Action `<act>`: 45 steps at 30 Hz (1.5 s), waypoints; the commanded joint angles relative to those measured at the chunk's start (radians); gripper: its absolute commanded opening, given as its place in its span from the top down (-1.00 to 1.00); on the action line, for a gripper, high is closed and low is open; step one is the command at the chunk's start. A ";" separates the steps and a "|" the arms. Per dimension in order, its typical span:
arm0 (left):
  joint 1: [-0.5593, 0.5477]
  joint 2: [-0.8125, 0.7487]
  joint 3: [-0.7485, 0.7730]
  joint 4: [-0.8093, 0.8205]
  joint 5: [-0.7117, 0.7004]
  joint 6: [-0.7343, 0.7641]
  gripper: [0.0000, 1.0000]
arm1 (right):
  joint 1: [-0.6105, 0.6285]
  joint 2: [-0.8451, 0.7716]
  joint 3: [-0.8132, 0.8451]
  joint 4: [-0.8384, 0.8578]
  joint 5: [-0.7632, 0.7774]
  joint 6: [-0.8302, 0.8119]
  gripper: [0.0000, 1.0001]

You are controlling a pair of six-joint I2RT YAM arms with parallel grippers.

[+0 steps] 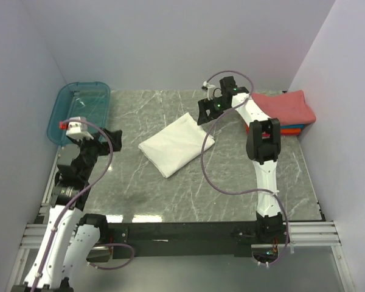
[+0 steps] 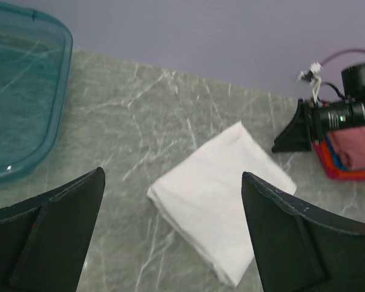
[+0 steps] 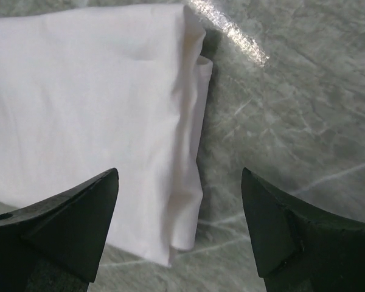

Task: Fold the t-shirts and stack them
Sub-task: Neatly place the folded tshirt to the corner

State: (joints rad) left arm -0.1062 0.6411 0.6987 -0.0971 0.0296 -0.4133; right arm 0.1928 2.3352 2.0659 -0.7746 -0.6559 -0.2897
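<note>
Grey-green marble-patterned surface (image 1: 170, 194), white-veined, enclosed by plain pale lavender walls (image 1: 170, 42) at top and both sides of frame; lighting even.

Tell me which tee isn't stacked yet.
The white folded tee, lying alone mid-table. The coloured tees sit piled together at the far right.

There are one folded white tee (image 1: 176, 145), three stacked coloured tees (image 1: 290, 107) and one teal bin (image 1: 80, 112).

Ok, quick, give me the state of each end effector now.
Left end effector: open, holding nothing.
Right end effector: open, holding nothing, over the edge of the folded white t-shirt.
</note>
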 commanded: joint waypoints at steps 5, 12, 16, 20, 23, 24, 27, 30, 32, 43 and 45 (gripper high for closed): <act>0.002 -0.093 -0.056 -0.086 0.064 0.085 -0.98 | 0.040 0.096 0.120 -0.092 0.048 0.035 -0.74; 0.002 -0.064 -0.041 -0.090 0.078 0.100 -0.94 | 0.069 0.138 0.118 -0.166 -0.016 0.038 -0.68; 0.002 -0.072 -0.045 -0.085 0.085 0.100 -0.94 | 0.094 0.144 0.103 -0.218 -0.040 0.030 -0.64; 0.002 -0.078 -0.045 -0.082 0.098 0.099 -0.93 | 0.105 0.141 0.076 -0.215 -0.044 0.053 -0.63; 0.002 -0.084 -0.047 -0.081 0.102 0.099 -0.93 | 0.112 0.164 0.089 -0.245 -0.073 0.061 -0.57; 0.003 -0.086 -0.047 -0.079 0.104 0.099 -0.94 | 0.115 0.173 0.092 -0.250 -0.082 0.063 -0.55; 0.002 -0.086 -0.048 -0.078 0.112 0.096 -0.93 | 0.125 0.177 0.082 -0.258 -0.109 0.064 -0.44; 0.002 -0.086 -0.048 -0.076 0.118 0.096 -0.93 | 0.126 0.182 0.082 -0.255 -0.129 0.078 -0.27; 0.000 -0.086 -0.050 -0.073 0.122 0.096 -0.93 | 0.126 0.188 0.091 -0.252 -0.140 0.092 -0.17; 0.002 -0.086 -0.051 -0.078 0.113 0.100 -0.93 | 0.108 0.178 0.117 -0.207 -0.223 0.124 1.00; 0.002 -0.090 -0.050 -0.081 0.110 0.100 -0.92 | 0.102 0.110 0.115 -0.213 -0.173 0.106 1.00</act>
State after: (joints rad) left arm -0.1062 0.5655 0.6449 -0.2070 0.1349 -0.3328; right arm 0.3004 2.5271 2.1612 -0.9955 -0.8368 -0.1726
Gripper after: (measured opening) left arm 0.965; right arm 0.039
